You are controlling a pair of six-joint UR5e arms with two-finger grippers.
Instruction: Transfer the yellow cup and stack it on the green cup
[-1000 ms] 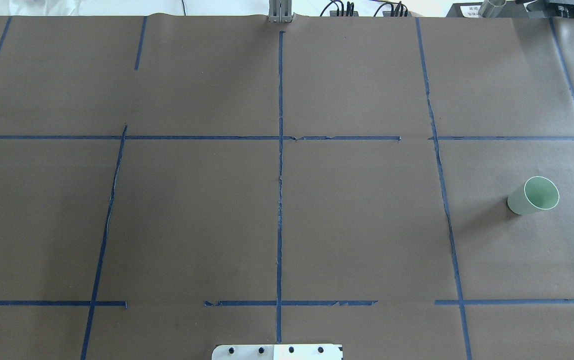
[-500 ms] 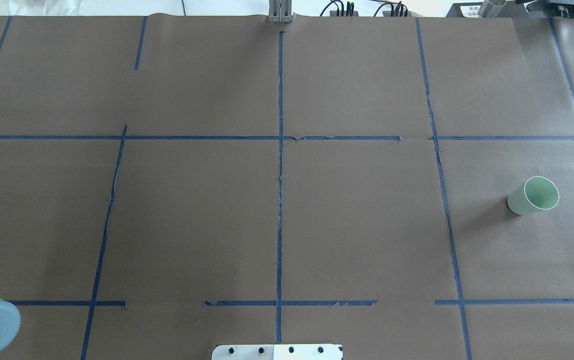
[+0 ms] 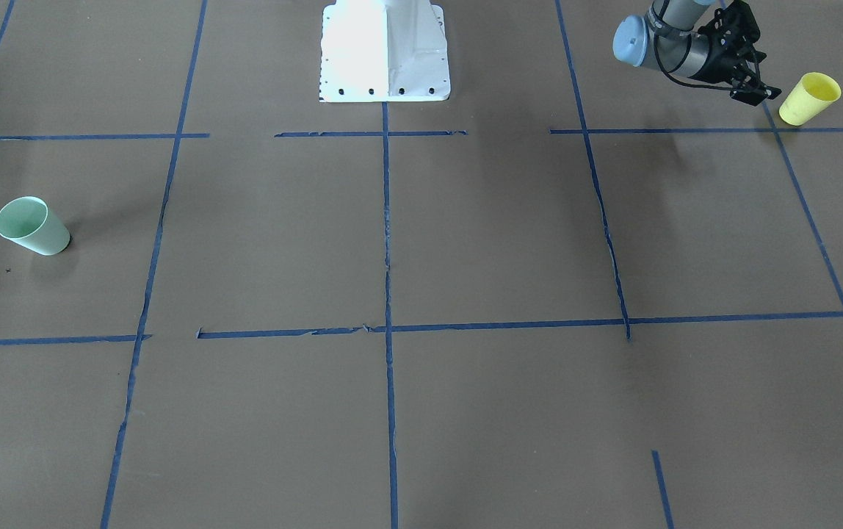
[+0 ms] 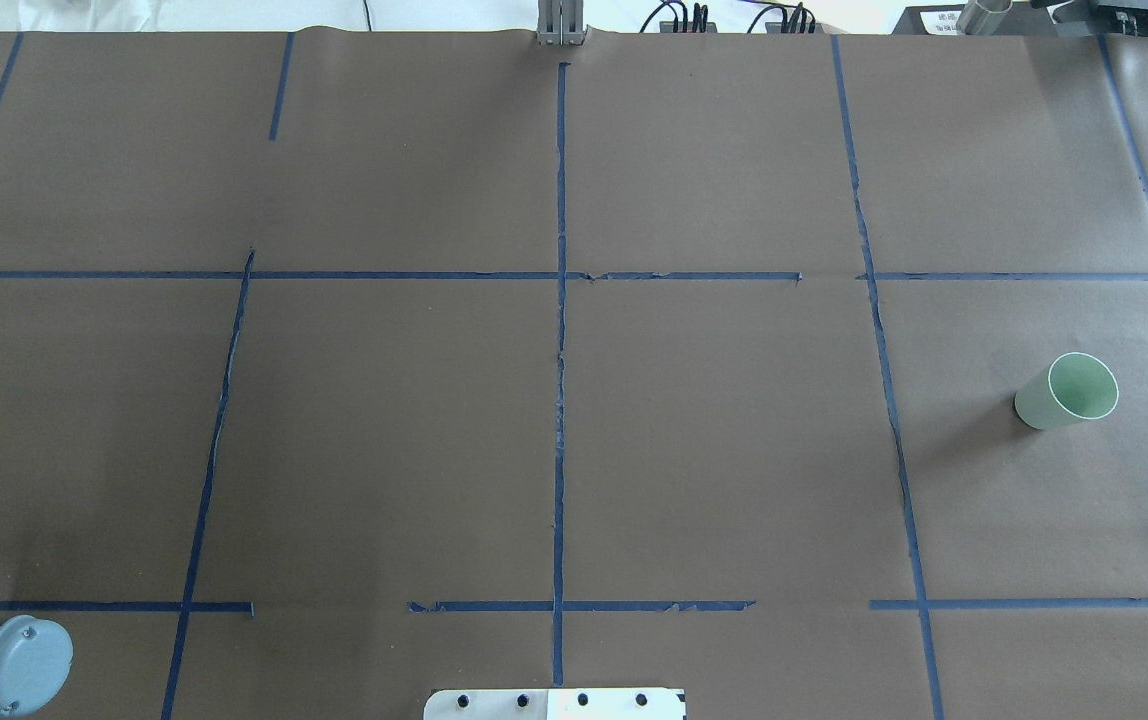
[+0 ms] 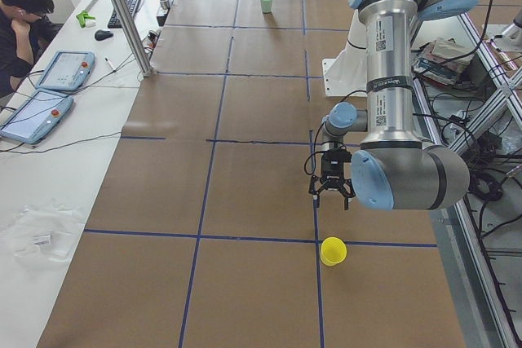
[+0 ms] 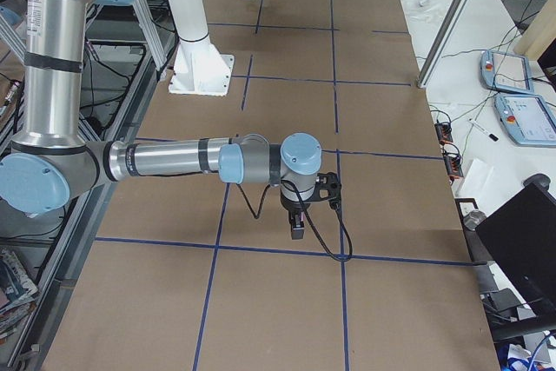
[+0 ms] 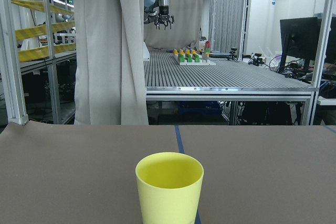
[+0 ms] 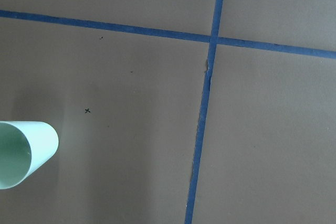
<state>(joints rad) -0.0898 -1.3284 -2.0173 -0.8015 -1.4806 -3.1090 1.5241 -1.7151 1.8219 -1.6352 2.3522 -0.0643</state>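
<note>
The yellow cup [image 3: 809,98] stands upright on the brown paper at the robot's left end, also in the exterior left view [image 5: 332,250] and centred low in the left wrist view [image 7: 169,187]. My left gripper [image 3: 758,93] is open and empty, a short way from the cup and pointed at it [image 5: 330,200]. The green cup [image 4: 1066,391] stands upright at the right end [image 3: 31,225]. It sits at the lower left edge of the right wrist view [image 8: 23,153]. My right gripper [image 6: 296,230] hangs above the table, fingers down. It is open.
The white robot base plate [image 3: 385,51] sits at the table's near-robot edge. Blue tape lines grid the paper. The left arm's grey-blue joint cap [image 4: 19,665] shows at the overhead view's bottom left. An operator [image 5: 20,14] sits at a side table with tablets.
In the overhead view the left arm's grey-blue joint cap has moved down and to the right along the left edge. The green cup has not moved.
</note>
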